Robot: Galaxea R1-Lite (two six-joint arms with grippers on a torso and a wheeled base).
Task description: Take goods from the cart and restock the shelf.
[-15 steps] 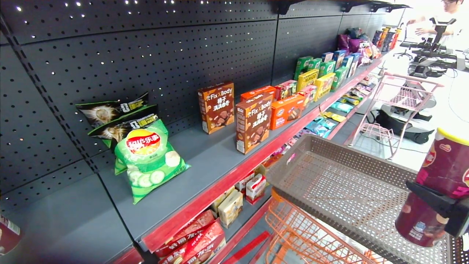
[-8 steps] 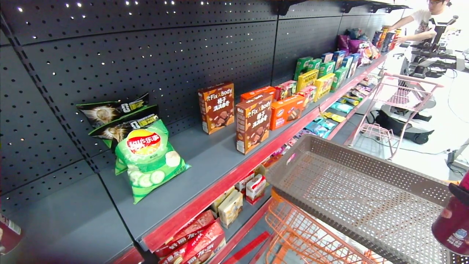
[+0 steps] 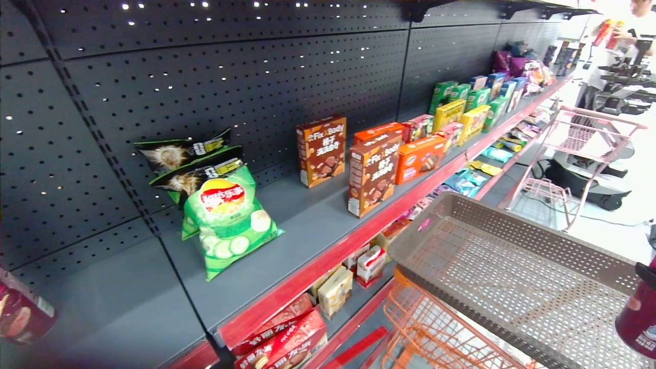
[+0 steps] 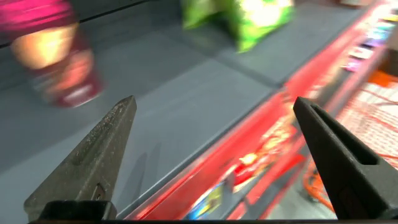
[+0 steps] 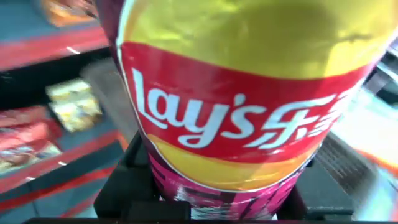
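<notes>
- Since a second ago the crisp can (image 3: 638, 320) has kept about the same height on my right, at the right end of the cart basket (image 3: 512, 266). The head camera swung too, so the shelf goods' shift is not real.
- Right gripper (image 5: 217, 202) is clamped around the can's middle, and the can stands upright, long axis vertical.
- Shelf (image 3: 307, 215) lies to the can's left, across the basket; I judge the carry must go leftward.
- Left gripper (image 4: 212, 109) hangs spread wide and empty over bare shelf near another can (image 4: 56, 56). It is nearer the shelf, yet the right arm has the goods.
</notes>
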